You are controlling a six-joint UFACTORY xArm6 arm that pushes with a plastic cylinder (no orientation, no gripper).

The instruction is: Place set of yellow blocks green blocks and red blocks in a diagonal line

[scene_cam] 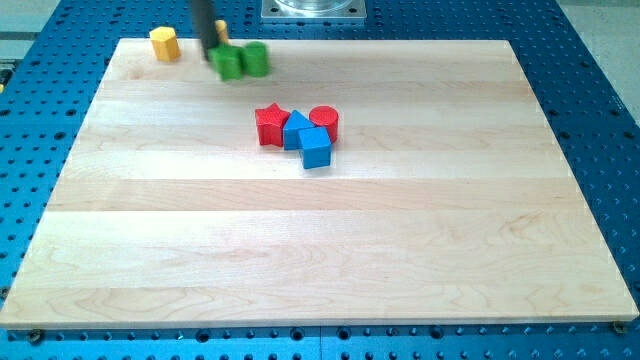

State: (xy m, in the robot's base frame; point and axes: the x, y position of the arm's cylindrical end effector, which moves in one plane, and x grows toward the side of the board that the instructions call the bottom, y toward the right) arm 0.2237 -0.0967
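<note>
My tip [213, 50] is at the view's top left, touching the left side of a green block [229, 64]. A second green block [256, 59], a cylinder, sits right beside it. A small yellow piece [221, 30] shows just behind the rod, mostly hidden. A yellow hexagonal block [164, 44] stands further left near the board's top edge. Near the centre a red star block [270, 125] and a red cylinder [324, 122] flank a blue triangular block [296, 128], with a blue cube [316, 148] just below them.
The wooden board [320, 250] lies on a blue perforated table [600, 120]. A grey metal base [313, 9] sits at the view's top centre, beyond the board's far edge.
</note>
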